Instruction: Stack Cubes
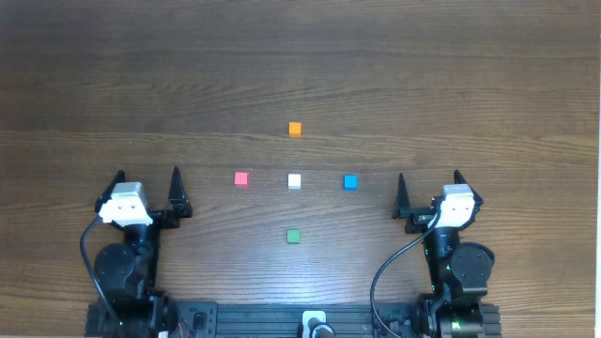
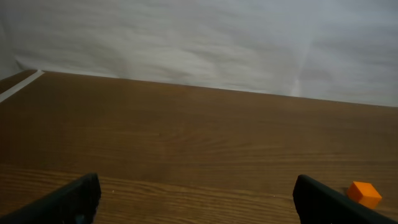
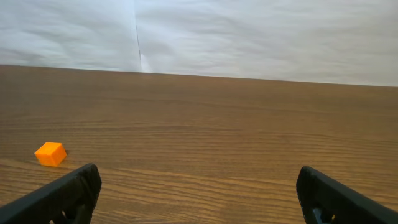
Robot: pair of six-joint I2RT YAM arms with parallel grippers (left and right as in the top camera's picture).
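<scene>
The wooden desk (image 1: 300,56) carries five small cubes laid out in a cross. Both hands sit well outside it, fingers spread wide and holding nothing: the left hand (image 1: 147,174) beyond 9 o'clock, the right hand (image 1: 429,176) beyond 3 o'clock. Around the central white cube (image 1: 295,180) lie the orange cube (image 1: 295,129) at 12, blue cube (image 1: 350,181) at 3, green cube (image 1: 293,237) at 6 and pink cube (image 1: 241,177) at 9, none touching. They look light, rigid and smooth, so pinching two opposite flat sides squarely should hold best.

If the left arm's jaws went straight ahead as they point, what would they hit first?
Probably nothing: bare table lies ahead, up to the white backdrop. The orange cube sits off to one side of the open jaws' line, though depth is hard to judge.
</scene>
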